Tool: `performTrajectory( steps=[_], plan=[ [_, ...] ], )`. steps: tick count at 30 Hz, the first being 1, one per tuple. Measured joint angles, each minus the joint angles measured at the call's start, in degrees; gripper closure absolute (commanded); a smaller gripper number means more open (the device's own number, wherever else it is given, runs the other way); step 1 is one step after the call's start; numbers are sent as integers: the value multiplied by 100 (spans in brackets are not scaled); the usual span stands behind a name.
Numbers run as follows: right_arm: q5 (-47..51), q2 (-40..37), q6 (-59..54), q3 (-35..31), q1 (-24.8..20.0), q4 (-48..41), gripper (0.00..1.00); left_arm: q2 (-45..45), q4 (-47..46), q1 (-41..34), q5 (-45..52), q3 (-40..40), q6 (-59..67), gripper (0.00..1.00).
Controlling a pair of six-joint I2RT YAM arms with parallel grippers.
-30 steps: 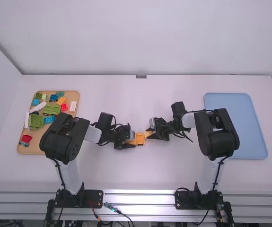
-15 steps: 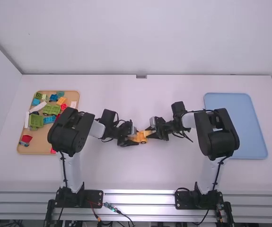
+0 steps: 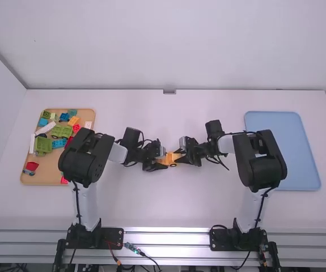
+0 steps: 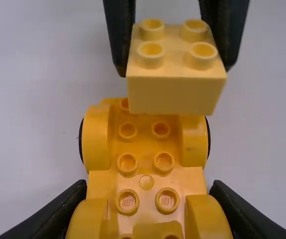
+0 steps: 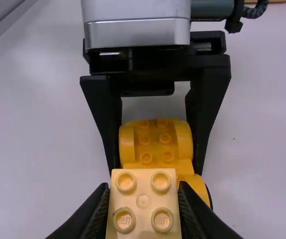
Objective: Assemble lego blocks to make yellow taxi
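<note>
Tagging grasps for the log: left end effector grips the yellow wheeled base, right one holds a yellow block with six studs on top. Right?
Stud count is off: the yellow block has four studs on top, per the left wrist view. Right end effector holds it; left end effector grips the yellow wheeled base.

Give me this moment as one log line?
left gripper: shut on base | right gripper: shut on block | block: above base, unattached

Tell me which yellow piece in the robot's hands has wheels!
The long car base in the left hand: black wheels peek out at its sides. The pale block in the right hand is small and has none.
</note>
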Motion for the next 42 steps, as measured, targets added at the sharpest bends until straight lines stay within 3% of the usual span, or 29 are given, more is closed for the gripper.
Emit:
performTrajectory(
  steps=[10,19,34,42],
  plan=[
    [210,0,164,0,33,-9,82,-138,1058,-339,-302,-592,-616,79],
    [533,-50,214,0,511,-9,86,-302,1263,-337,-407,-903,-616,79],
    [603,-52,-267,-164,295,33,87,-343,-1141,-337,-457,160,385,87],
    [597,-52,-254,-166,293,50,87,-341,-938,-337,-455,90,413,86]
  ],
)
